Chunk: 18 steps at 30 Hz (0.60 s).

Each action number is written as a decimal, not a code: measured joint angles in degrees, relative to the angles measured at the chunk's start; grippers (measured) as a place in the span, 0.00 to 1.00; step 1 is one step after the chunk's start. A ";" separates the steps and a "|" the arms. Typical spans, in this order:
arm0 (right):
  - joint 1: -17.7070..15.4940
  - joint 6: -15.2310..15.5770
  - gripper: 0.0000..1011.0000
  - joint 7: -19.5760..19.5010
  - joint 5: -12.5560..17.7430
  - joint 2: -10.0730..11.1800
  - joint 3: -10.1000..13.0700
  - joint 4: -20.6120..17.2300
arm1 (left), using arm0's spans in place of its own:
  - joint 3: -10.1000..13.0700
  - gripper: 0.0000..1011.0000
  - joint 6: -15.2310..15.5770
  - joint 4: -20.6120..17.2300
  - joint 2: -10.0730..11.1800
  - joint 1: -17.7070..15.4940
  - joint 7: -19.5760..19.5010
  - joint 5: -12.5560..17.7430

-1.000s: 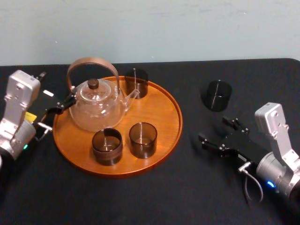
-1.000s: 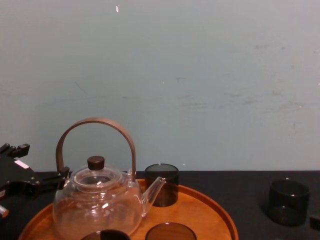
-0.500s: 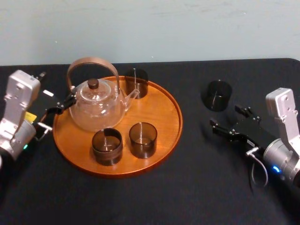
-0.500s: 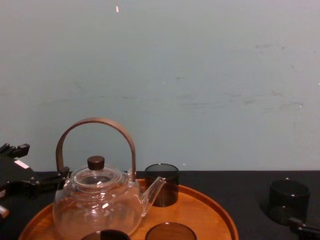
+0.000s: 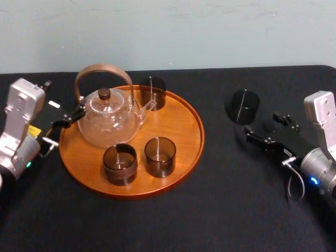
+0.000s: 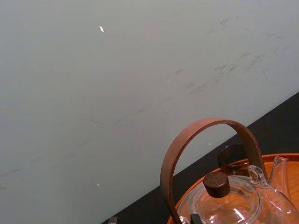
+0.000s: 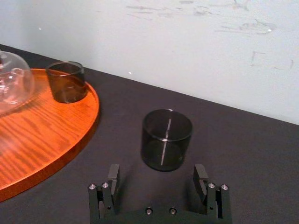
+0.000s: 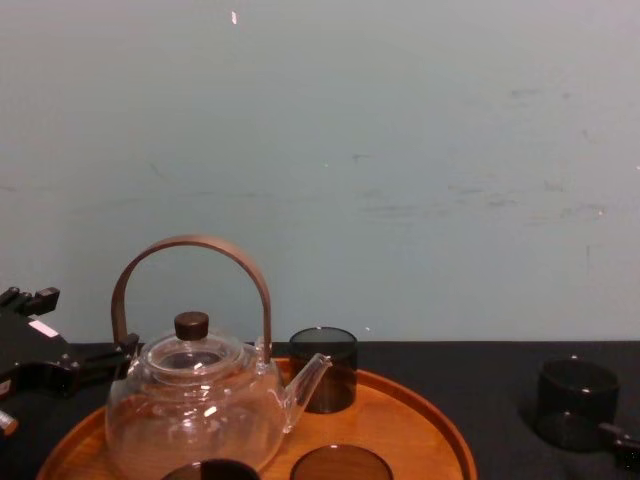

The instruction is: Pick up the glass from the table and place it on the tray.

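Near the glass [image 5: 242,106], right gripper [image 5: 260,125] seemingly closer.

The tray [image 5: 184,131] is orange-brown with wavy wood grain; the table [image 5: 210,210] is matte black. The glass [image 5: 242,106] is smoky dark, the teapot [image 5: 107,119] clear with a brown handle [image 5: 102,67].

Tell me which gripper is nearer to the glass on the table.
Right. The right gripper, open, faces the glass closely; the left gripper sits beyond the tray.

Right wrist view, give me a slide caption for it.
Open right gripper poised just short of the smoked glass on the black table, wooden tray to one side.
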 joint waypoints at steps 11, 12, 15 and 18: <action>3.68 0.95 0.99 -0.03 -0.97 -0.79 -0.22 3.63 | 0.00 1.00 0.00 0.00 0.00 0.00 0.00 0.00; 4.03 1.02 0.99 0.01 -1.06 -0.89 -0.33 3.91 | 0.00 1.00 0.00 0.00 0.00 0.00 0.00 0.00; 5.25 1.29 0.99 0.21 -1.36 -1.29 -0.77 5.07 | 0.00 1.00 0.00 0.00 0.00 0.00 0.00 0.00; 6.47 1.46 0.99 0.55 -1.66 -1.71 -1.30 6.18 | 0.00 1.00 0.00 0.00 0.00 0.00 0.00 0.00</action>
